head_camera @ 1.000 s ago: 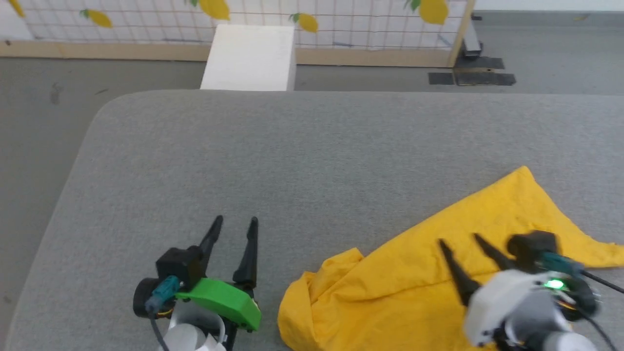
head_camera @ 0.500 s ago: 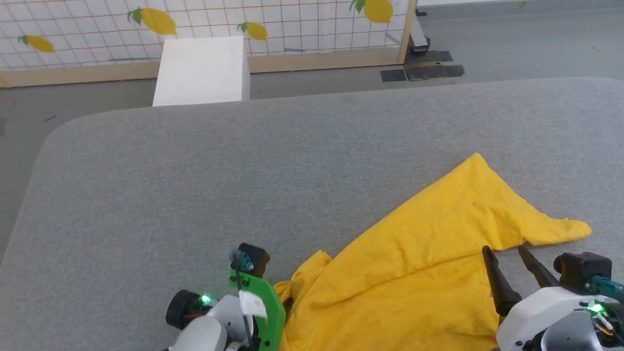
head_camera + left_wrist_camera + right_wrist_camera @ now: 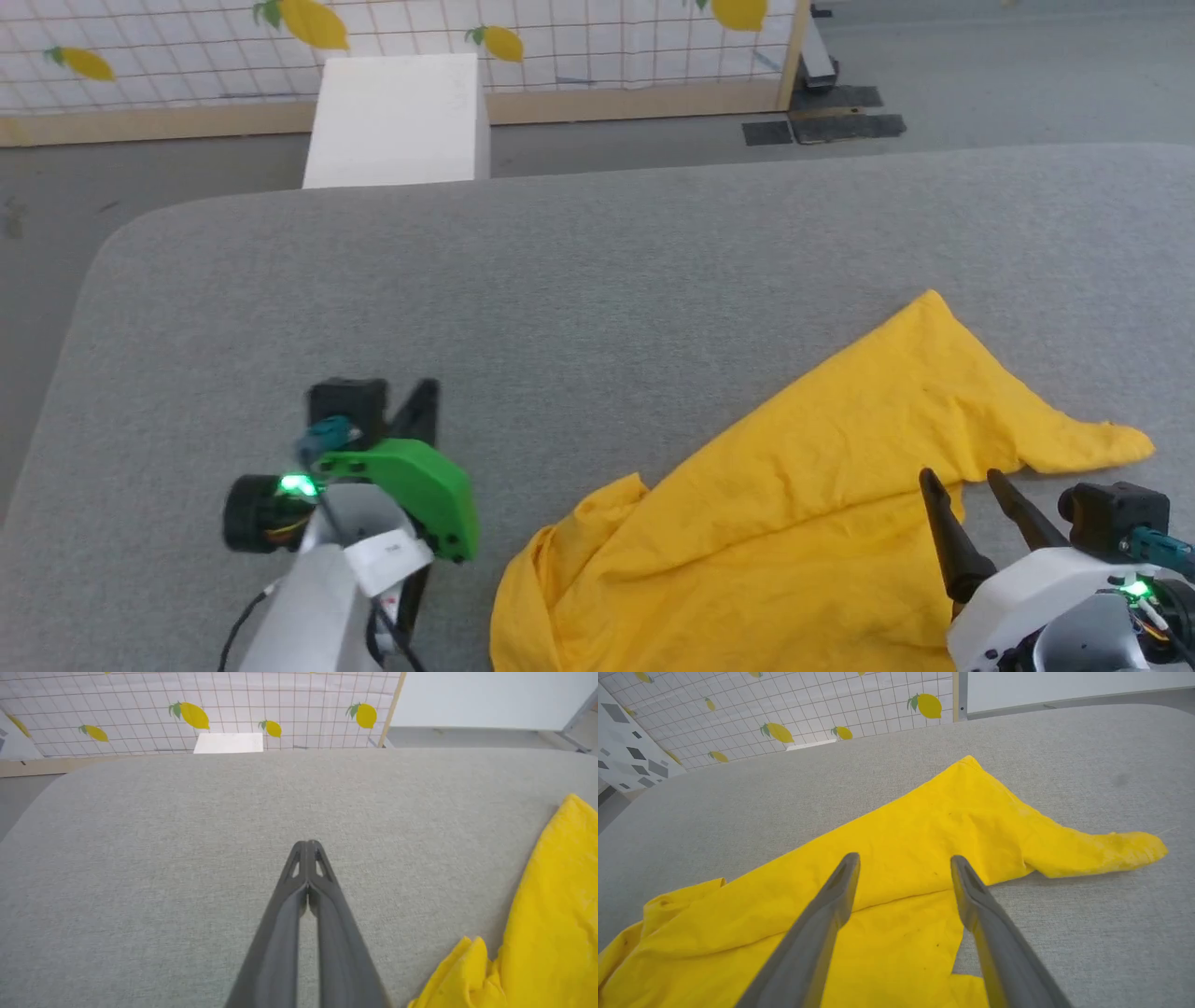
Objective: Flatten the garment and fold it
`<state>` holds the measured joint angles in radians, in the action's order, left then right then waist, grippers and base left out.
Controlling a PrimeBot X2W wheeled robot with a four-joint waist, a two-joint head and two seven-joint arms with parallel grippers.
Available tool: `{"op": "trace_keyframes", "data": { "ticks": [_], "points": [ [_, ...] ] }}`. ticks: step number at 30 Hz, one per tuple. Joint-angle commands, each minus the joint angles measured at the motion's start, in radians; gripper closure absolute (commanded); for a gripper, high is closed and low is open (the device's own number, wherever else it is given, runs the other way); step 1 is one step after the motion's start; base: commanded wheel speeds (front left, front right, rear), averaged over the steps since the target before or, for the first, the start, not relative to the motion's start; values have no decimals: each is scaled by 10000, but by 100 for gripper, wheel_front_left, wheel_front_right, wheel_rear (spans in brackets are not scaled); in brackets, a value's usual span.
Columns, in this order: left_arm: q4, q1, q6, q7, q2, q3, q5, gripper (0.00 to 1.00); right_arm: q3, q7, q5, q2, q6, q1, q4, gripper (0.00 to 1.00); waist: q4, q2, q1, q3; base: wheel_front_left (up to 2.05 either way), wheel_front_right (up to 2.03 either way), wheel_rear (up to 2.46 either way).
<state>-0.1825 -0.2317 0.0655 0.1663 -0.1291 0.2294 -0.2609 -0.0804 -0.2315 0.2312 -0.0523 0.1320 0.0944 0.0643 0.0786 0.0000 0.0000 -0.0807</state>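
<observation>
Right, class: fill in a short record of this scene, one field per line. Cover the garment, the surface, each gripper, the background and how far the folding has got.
garment: yellow T-shirt, rumpled, lying on the table's near right part
surface: grey fabric-covered table
left gripper: shut, empty, over bare table to the left of the T-shirt
right gripper: open, empty, fingers above the T-shirt
background: white box beyond the table's far edge; lemon-print grid backdrop behind it
task state: not yet flattened or folded

A white box (image 3: 397,121) stands beyond the grey table (image 3: 560,280).
</observation>
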Motion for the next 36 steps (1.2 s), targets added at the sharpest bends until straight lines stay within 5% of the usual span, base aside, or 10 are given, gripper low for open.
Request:
{"op": "trace_keyframes", "data": {
  "ticks": [1,7,8,9,10,16,25,26,27,36],
  "points": [
    [-112,18,76,-314,13,-167,24,100,-7,25,28,20,-13,-180,-8,0,-262,0,0,75,0,0,0],
    [-566,428,-455,-167,66,-25,-541,100,-28,-118,-27,20,-13,-128,36,0,-697,0,0,196,0,0,0],
    [-596,470,-573,-72,143,53,-688,72,-36,-140,-30,20,-13,-121,35,0,-743,0,0,216,0,0,0],
    [-640,518,-729,97,231,181,-862,10,-30,-164,-34,20,-13,-119,35,0,-779,0,0,238,0,0,0],
    [-666,544,-854,240,285,304,-969,0,-14,-180,-34,20,-13,-122,36,0,-795,0,0,251,0,0,0],
    [-892,606,-1392,1574,469,1414,-1201,0,135,-278,-36,20,-13,-135,78,0,-757,0,0,306,0,0,0],
    [-2051,-3,-1040,4491,-42,2379,-362,0,441,-283,53,20,-13,-93,73,0,-282,0,0,75,0,0,0],
    [-2117,-40,-1077,4769,-67,2420,-398,22,470,-271,62,20,-13,-110,56,0,-228,0,0,48,0,0,0],
    [-2145,-64,-1139,5039,-76,2444,-491,100,493,-254,85,20,-13,-128,30,0,-165,0,0,16,0,0,0],
    [-1040,-220,-230,1922,7,1301,-514,100,324,-96,172,20,-13,-137,-84,0,-140,0,0,-93,0,0,0]
  ]
}}
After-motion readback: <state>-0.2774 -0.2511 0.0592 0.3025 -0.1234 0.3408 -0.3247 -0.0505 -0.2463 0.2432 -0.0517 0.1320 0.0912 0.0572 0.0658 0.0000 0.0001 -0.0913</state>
